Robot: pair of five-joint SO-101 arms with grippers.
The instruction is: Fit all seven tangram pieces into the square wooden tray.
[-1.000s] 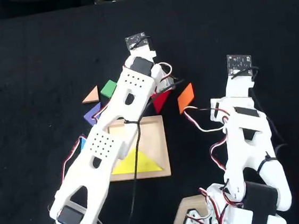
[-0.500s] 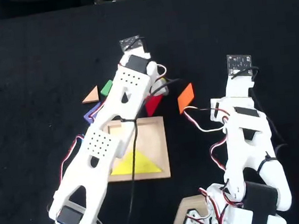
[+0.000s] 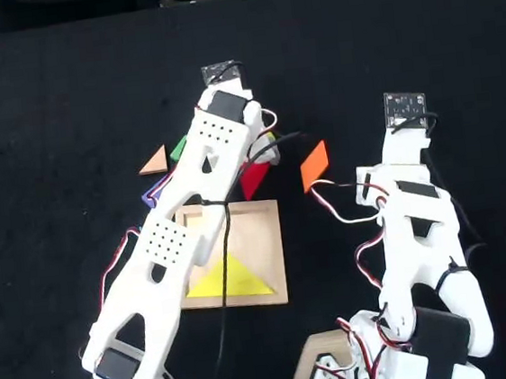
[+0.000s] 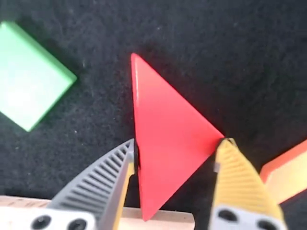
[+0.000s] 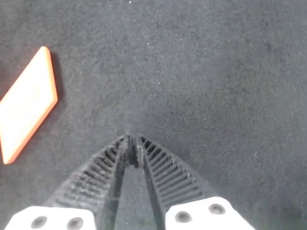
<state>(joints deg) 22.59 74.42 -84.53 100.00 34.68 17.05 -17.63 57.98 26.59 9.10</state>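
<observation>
- Early stage, as I judge it: the square wooden tray (image 3: 264,235) holds a yellow triangle (image 3: 233,278), and most of its floor that shows is bare wood. The left arm covers part of the tray, so I cannot tell what else sits there.
- Left to place, lying loose on the black counter (image 3: 45,103): the red triangle (image 4: 168,148), a green square (image 4: 29,91), an orange parallelogram (image 5: 26,110), a peach triangle (image 3: 152,161) and a purple piece (image 3: 152,197) that is half hidden by the arm.
- The left gripper (image 4: 177,143) is closing on the red triangle, not yet clamped on it. The triangle lies flat between the jaws, its long point reaching ahead of them and its other point back over the tray's rim.
- The green square lies ahead of that gripper and off to one side, apart from the red piece.
- The right gripper (image 5: 133,143) has its jaws together on nothing, above bare counter; the orange parallelogram lies ahead of it to one side, well apart.
</observation>
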